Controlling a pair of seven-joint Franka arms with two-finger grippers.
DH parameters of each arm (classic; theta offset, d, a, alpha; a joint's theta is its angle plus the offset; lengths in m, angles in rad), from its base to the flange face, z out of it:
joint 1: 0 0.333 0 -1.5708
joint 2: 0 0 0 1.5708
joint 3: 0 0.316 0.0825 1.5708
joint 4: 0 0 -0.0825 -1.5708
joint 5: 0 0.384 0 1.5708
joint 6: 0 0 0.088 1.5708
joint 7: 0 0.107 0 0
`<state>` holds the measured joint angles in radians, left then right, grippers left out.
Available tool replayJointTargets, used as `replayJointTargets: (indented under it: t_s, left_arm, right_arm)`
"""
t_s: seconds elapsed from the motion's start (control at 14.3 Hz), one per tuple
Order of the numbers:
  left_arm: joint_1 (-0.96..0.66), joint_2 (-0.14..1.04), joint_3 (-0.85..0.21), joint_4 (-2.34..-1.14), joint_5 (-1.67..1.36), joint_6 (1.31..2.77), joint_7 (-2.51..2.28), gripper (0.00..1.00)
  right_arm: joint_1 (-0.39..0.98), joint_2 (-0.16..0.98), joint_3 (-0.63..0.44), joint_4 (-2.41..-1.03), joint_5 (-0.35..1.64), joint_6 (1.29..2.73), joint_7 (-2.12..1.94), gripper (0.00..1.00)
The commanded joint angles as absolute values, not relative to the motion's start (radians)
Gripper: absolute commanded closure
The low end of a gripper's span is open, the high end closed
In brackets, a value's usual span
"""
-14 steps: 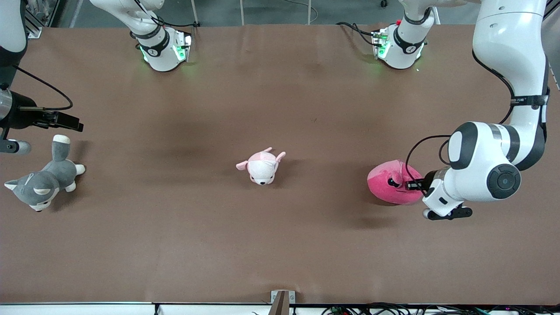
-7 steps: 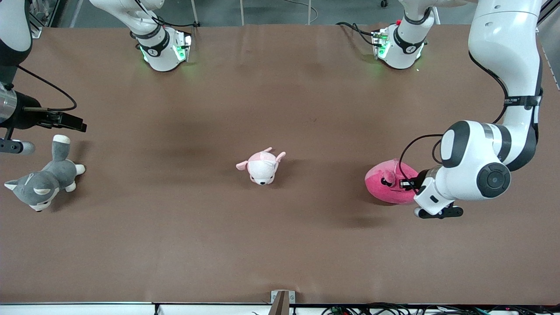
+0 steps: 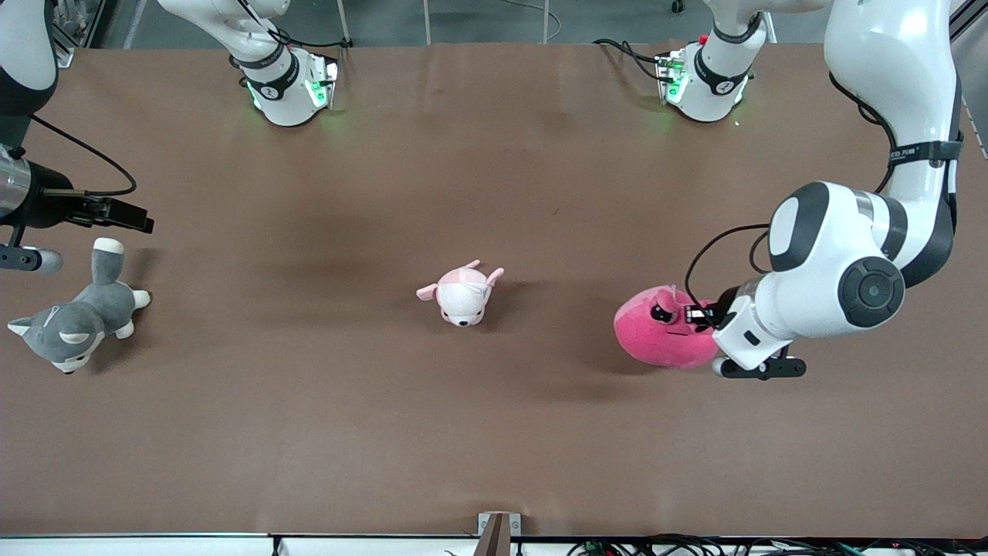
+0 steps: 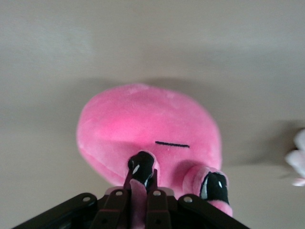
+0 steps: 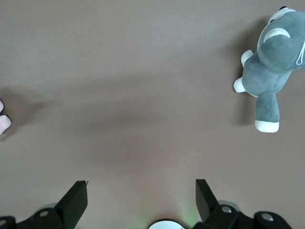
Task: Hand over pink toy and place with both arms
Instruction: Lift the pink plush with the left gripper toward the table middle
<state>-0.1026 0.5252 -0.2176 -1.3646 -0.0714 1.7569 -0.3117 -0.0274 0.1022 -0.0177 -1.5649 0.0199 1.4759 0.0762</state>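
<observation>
Front view shows a brown tabletop (image 3: 309, 425) with the pink toy (image 3: 664, 340) toward the left arm's end from the small white plush (image 3: 461, 293). Left pincer (image 3: 701, 315) is clamped on the toy's top. Right pincer (image 5: 141, 198) waits with fingers apart near the grey husky (image 3: 73, 320).

Brown table (image 3: 463, 432), grey floor (image 3: 478, 19)

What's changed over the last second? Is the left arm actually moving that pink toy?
Yes. The left gripper, shut on the pink toy, has carried it toward the small white-pink plush. That plush, the husky and the open, waiting right gripper stayed put.
</observation>
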Motion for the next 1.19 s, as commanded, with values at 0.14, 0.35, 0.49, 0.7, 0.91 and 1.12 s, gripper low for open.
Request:
replayJointTargets:
  t_s: [0.14, 0.35, 0.49, 0.7, 0.91, 1.12]
  left_arm:
    - [-0.198, 0.528, -0.287, -1.238, -0.101, 1.739, -0.492, 1.00]
    - [-0.273, 0.520, -0.290, -1.204, -0.144, 1.788, -0.572, 1.00]
    - [-0.307, 0.514, -0.296, -1.172, -0.188, 1.824, -0.626, 1.00]
    - [-0.331, 0.496, -0.313, -1.167, -0.290, 1.916, -0.644, 1.00]
    - [-0.409, 0.498, -0.313, -1.167, -0.299, 2.031, -0.687, 1.00]
    - [-0.497, 0.526, -0.304, -1.167, -0.298, 2.140, -0.767, 1.00]
  right_arm:
    - [-0.017, 0.087, -0.014, -1.572, 0.025, 1.517, 0.097, 0.00]
    - [0.002, 0.089, -0.015, -1.580, 0.083, 1.566, 0.121, 0.00]
    - [0.047, 0.094, -0.015, -1.582, 0.107, 1.594, 0.222, 0.00]
    - [0.126, 0.103, -0.015, -1.585, 0.139, 1.658, 0.372, 0.00]
    - [0.204, 0.113, -0.015, -1.583, 0.163, 1.716, 0.523, 0.00]
    - [0.296, 0.117, -0.015, -1.583, 0.187, 1.749, 0.667, 0.00]
